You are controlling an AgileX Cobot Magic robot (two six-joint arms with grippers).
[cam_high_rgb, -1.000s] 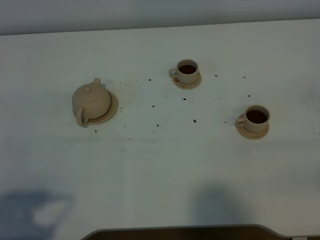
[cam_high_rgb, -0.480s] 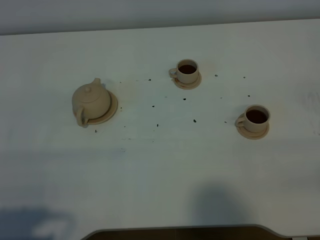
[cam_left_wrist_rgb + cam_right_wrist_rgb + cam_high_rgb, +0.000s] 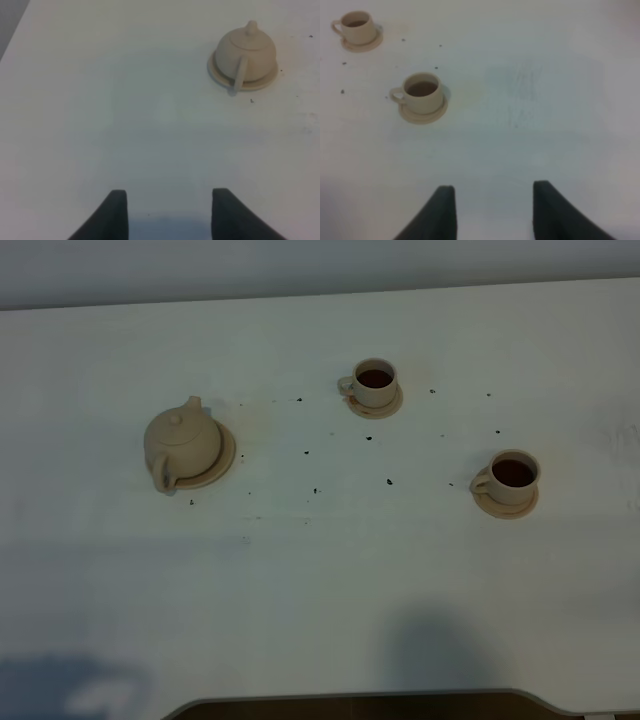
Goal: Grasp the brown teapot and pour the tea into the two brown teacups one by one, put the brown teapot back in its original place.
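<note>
Nothing on the table has shifted since a second ago; only the dark shadow at the near left edge of the high view has shrunk and changed shape. Seen from its wrist camera, the left gripper (image 3: 169,212) stands with its two dark fingers (image 3: 116,215) spread wide and nothing between them, hovering over bare white table (image 3: 125,125), well apart from the brown teapot (image 3: 246,50). The right gripper (image 3: 492,212) is likewise spread apart and empty, with the nearer teacup (image 3: 422,93) some way ahead of it. In the high view neither gripper shows. The teapot (image 3: 181,440) sits upright, lid on, upon its wide round saucer (image 3: 226,453) at the left of the table, spout toward the far side and loop handle toward the near edge. Both brown teacups hold dark tea, each on its own small saucer: one (image 3: 374,382) near the middle far side, the other (image 3: 513,474) further right and nearer. Small dark specks (image 3: 389,481) lie scattered on the table between teapot and cups.
</note>
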